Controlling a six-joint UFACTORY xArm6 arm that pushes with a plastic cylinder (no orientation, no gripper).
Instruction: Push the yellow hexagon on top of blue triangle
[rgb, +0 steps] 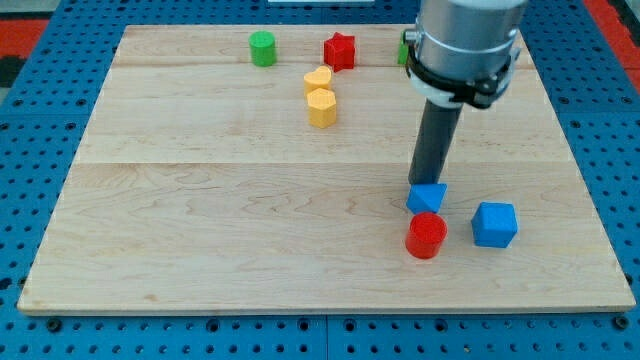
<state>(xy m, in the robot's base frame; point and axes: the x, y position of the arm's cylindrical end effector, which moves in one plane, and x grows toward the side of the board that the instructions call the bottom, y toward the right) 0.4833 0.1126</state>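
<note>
The yellow hexagon (322, 108) lies on the wooden board (200, 220) toward the view's top, just left of centre. A yellow heart-shaped block (317, 79) touches it from above. The blue triangle (427, 197) lies at the lower right, touching a red cylinder (427, 235) below it. My tip (428, 183) stands at the upper edge of the blue triangle, touching or almost touching it. The tip is far to the lower right of the yellow hexagon.
A blue cube (494, 224) lies right of the red cylinder. A green cylinder (262, 48) and a red star (339, 51) lie near the board's top edge. A green block (403, 50) is mostly hidden behind the arm (468, 45).
</note>
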